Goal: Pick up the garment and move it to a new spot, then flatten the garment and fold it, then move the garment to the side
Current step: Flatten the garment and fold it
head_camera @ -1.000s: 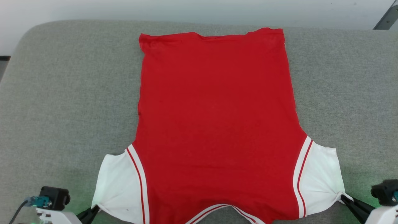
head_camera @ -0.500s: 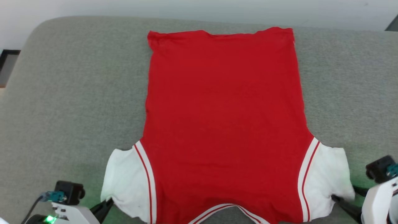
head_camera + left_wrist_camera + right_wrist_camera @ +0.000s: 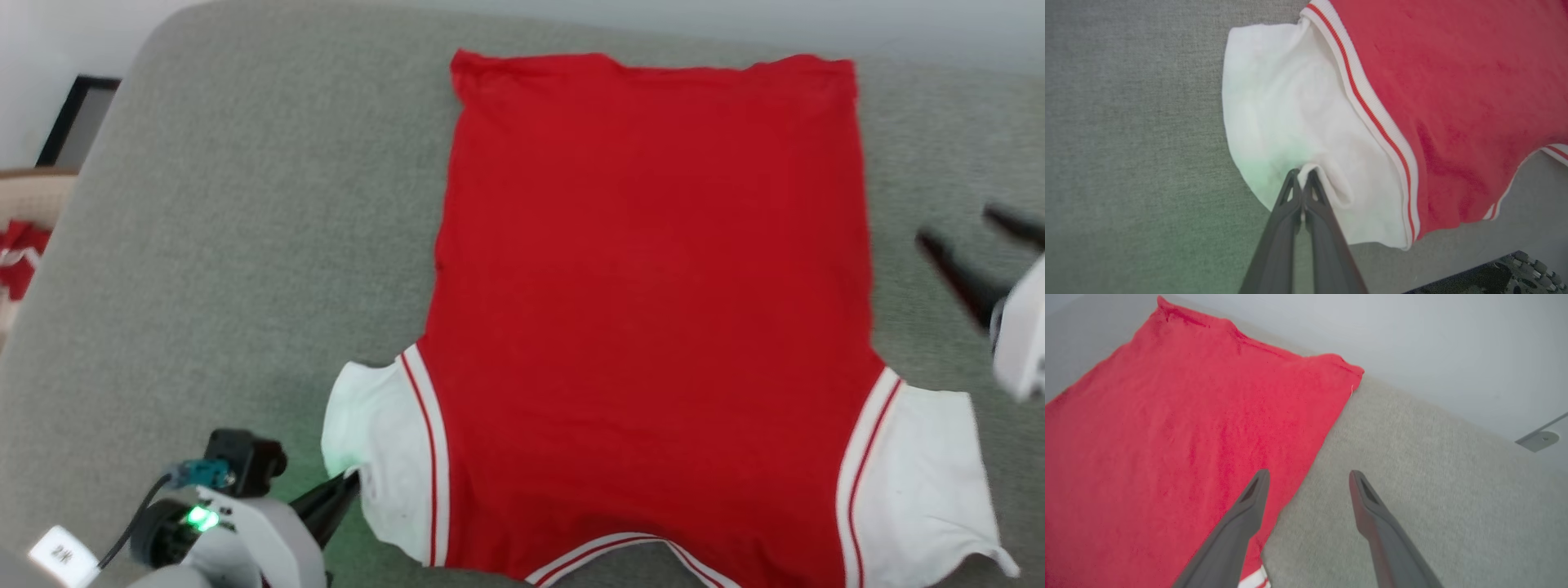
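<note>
You have the garment (image 3: 653,286) flat on the grey cushion (image 3: 245,245). Your left gripper (image 3: 1302,175) pinches its white sleeve (image 3: 1290,114) at the cushion's near side. Your right gripper (image 3: 1309,475) hovers over the cushion, jaws apart, empty.

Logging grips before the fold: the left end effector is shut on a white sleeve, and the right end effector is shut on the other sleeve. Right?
No. The right end effector is open and holds nothing, by the garment's side edge, as the right wrist view shows. The left end effector is shut on a white sleeve.
</note>
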You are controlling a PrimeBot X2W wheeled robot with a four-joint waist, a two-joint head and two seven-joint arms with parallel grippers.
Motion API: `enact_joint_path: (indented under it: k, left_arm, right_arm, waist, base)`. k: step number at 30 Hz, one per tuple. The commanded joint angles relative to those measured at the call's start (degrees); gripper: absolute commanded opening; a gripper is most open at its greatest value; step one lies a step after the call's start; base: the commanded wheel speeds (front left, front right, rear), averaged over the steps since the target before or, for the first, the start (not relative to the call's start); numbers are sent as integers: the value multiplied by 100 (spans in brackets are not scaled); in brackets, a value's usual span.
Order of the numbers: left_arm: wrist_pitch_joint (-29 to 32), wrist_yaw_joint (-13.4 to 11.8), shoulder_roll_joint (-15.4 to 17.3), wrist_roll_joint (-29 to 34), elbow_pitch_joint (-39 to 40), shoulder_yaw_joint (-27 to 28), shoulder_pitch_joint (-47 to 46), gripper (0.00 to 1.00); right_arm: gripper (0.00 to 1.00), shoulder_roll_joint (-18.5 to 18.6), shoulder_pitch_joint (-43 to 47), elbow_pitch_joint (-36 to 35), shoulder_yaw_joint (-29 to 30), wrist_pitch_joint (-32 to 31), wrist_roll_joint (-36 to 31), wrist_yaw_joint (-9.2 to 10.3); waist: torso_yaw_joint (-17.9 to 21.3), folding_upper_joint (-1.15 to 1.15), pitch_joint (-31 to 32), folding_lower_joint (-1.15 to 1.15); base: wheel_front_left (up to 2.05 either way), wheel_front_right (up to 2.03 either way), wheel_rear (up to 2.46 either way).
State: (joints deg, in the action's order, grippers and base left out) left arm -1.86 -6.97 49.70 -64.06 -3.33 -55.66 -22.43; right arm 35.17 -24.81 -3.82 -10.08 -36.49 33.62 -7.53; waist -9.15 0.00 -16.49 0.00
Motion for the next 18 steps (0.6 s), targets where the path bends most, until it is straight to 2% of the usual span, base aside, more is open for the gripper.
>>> enact_joint_path:
  k: [1,6,12,18]
  left_arm:
    - [9,55,-80,64,-5,-10,-115,0]
    - [-6,243,-341,192,-99,-44,-402,0]
    - [-39,536,-759,329,-350,-122,-779,0]
    - [-81,839,-1200,429,-720,-225,-1080,0]
  right_arm:
    - [100,-137,-364,261,49,106,-156,9]
    - [100,-405,-1580,1580,71,325,-639,9]
    - [100,-464,-2915,3145,47,348,-1034,9]
    - [100,-587,-3847,4408,275,211,-1516,9]
  waist:
    - [-260,0,-258,0]
    - [-598,0,-584,0]
    - [-1062,0,-990,0]
    - [-1489,0,-1292,0]
  base:
    - [0,0,0]
    - [0,0,0]
    - [0,0,0]
    - [0,0,0]
